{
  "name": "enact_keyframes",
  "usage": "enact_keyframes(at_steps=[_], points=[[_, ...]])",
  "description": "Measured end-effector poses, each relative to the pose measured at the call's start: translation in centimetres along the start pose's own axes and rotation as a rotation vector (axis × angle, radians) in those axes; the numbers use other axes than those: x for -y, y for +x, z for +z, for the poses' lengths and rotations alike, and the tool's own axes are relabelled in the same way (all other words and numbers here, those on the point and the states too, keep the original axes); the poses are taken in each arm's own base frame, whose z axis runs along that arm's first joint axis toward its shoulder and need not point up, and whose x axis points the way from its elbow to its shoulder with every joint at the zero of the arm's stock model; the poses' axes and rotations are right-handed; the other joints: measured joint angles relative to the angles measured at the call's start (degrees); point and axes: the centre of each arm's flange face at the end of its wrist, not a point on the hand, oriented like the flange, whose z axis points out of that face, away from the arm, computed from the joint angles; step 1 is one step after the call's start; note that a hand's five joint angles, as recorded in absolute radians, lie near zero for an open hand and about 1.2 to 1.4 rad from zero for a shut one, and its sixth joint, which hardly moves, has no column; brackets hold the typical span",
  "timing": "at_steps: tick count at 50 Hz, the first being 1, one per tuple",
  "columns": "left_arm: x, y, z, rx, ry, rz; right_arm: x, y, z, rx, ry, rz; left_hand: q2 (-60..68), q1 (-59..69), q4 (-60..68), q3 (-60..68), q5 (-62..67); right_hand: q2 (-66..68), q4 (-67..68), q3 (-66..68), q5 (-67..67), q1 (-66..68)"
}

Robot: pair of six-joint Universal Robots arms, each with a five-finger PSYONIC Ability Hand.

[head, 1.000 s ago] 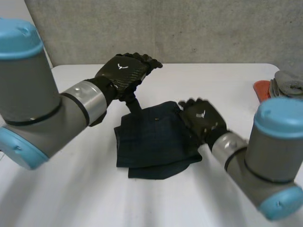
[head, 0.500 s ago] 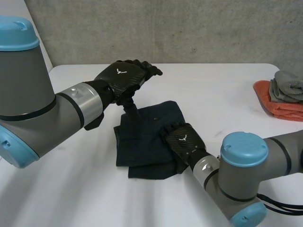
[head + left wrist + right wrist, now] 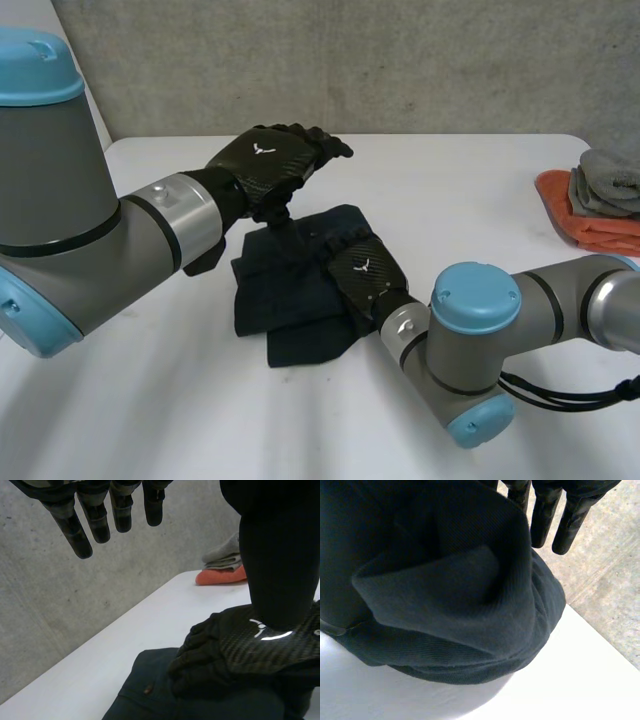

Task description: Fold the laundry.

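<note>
Head view: at the upper left of the frame, the black left hand [image 3: 268, 160] hangs above the white table [image 3: 140, 400]. Its thumb hangs free above the soft dark blue cloth [image 3: 290, 295], and its long fingers stick out straight. The cloth lies in the middle of the frame. It is partly folded, and its near edges do not line up. Just right of the middle, the black right hand [image 3: 365, 275] sits on top of the cloth. Its fingers bend down over a bunched fold, so it looks like it is gripping it. Right wrist view has that thick roll of cloth under its palm. At the far right edge of the head view, a pile of orange and grey folded cloths [image 3: 600, 195] rests well apart.

I think the cloth is light, floppy and a bit thick. It will sag and slide, not stay stiff. Corners and edges look like the best spots to hold, so each fold lies flat.
</note>
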Motion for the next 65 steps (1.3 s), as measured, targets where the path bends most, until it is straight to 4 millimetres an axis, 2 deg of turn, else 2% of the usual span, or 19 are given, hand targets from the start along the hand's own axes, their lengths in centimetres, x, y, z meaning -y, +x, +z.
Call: enact_keyframes(at_steps=[10, 13, 14, 15, 17, 19, 30, 34, 35, 36, 37, 39, 45, 53, 56, 60, 61, 62, 65], points=[[0.1, 0.2, 0.0, -0.045, 0.008, -0.01, 0.5, 0.5, 1.0, -0.021, 0.023, -0.016, 0.0, 0.1, 0.0, 0.0, 0.0, 5.4, 4.8, 4.1, 3.6, 5.5], [0.1, 0.3, 0.0, -0.05, 0.008, -0.01, 0.4, 0.4, 1.4, -0.018, 0.021, -0.017, 0.0, 0.1, 0.0, 0.0, 0.0, 12.3, 11.2, 10.9, 8.9, 11.7], [0.1, 0.3, 0.0, -0.051, 0.008, -0.01, 0.3, 0.4, 1.6, -0.016, 0.019, -0.017, 0.0, 0.1, 0.0, 0.0, 0.0, 23.9, 21.7, 21.7, 18.7, 20.8], [0.1, 0.4, 0.0, -0.052, 0.008, -0.01, 0.2, 0.3, 1.8, -0.014, 0.018, -0.018, 0.0, 0.1, 0.0, 0.0, 0.0, 23.9, 21.7, 21.7, 18.7, 20.8], [0.1, 0.4, 0.0, -0.055, 0.008, -0.01, 0.0, 0.2, 2.1, -0.009, 0.014, -0.019, 0.0, 0.1, 0.0, 0.0, 0.0, 44.7, 43.6, 42.6, 39.1, 35.4], [0.1, 0.5, -0.1, -0.058, 0.008, -0.01, -0.1, 0.2, 2.3, -0.006, 0.01, -0.02, 0.0, 0.1, 0.0, 0.0, 0.0, 53.1, 51.3, 49.5, 46.3, 39.1], [0.3, 0.8, -0.1, -0.088, 0.018, -0.012, 1.0, 2.0, 1.8, -0.036, 0.02, -0.022, 0.0, 0.1, 0.0, 0.0, 0.0, 53.9, 52.7, 50.6, 47.3, 40.5], [0.3, 0.7, -0.1, -0.089, 0.018, -0.013, 0.1, 5.6, 1.2, -0.086, -0.011, -0.022, 0.0, 0.1, 0.0, 0.0, 0.0, 53.9, 52.7, 50.6, 47.3, 41.2], [0.3, 0.7, -0.1, -0.089, 0.018, -0.013, 0.1, 5.6, 1.2, -0.086, -0.011, -0.022, 0.0, 0.1, 0.0, 0.0, 0.0, 53.9, 52.7, 50.6, 47.3, 41.2], [0.2, 0.7, -0.1, -0.088, 0.016, -0.014, -0.6, 7.6, 0.7, -0.107, -0.027, -0.026, 0.0, 0.1, 0.0, 0.0, 0.0, 53.9, 52.7, 50.6, 47.3, 41.2], [0.2, 0.7, -0.1, -0.088, 0.016, -0.014, -0.6, 7.6, 0.7, -0.107, -0.027, -0.026, 0.0, 0.1, 0.0, 0.0, 0.0, 53.9, 52.7, 50.6, 47.3, 41.2], [0.2, 0.6, -0.1, -0.086, 0.014, -0.015, -1.7, 10.8, 0.0, -0.138, -0.047, -0.04, 0.0, 0.1, 0.0, 0.0, 0.0, 54.0, 52.7, 50.6, 47.3, 41.2], [0.0, 0.7, -0.1, -0.088, 0.008, -0.017, -4.0, 16.8, -1.5, -0.193, -0.075, -0.084, 0.0, 0.1, 0.0, 0.0, 0.0, 54.2, 52.7, 50.8, 47.3, 41.2], [-0.1, 1.1, -0.2, -0.102, 0.002, -0.018, -5.3, 21.3, -1.9, -0.175, -0.028, -0.15, 0.0, 0.1, 0.0, 0.0, 0.0, 54.2, 52.7, 50.9, 48.0, 41.4], [-0.1, 1.2, -0.2, -0.109, 0.002, -0.018, -4.6, 23.1, -1.2, -0.18, 0.025, -0.181, 0.0, 0.1, 0.0, 0.0, 0.0, 54.2, 52.7, 50.9, 48.0, 41.8], [-0.1, 1.2, -0.2, -0.11, 0.002, -0.018, -4.2, 23.7, -0.9, -0.189, 0.043, -0.188, 0.0, 0.1, 0.0, 0.0, 0.0, 54.2, 52.7, 50.9, 48.0, 42.3], [-0.1, 1.2, -0.2, -0.111, 0.003, -0.019, -1.8, 26.5, 0.3, -0.244, 0.128, -0.198, 0.0, 0.1, 0.0, 0.0, 0.0, 54.2, 52.7, 50.9, 48.0, 42.3], [-0.1, 1.2, -0.2, -0.111, 0.003, -0.019, -1.8, 26.5, 0.3, -0.244, 0.128, -0.198, 0.0, 0.1, 0.0, 0.0, 0.0, 54.2, 52.7, 50.9, 48.0, 42.3], [-0.1, 1.2, -0.2, -0.11, 0.003, -0.019, 1.7, 30.1, 1.4, -0.326, 0.258, -0.183, 0.0, 0.1, 0.0, 0.0, 0.0, 54.2, 52.7, 50.9, 48.0, 43.5]])
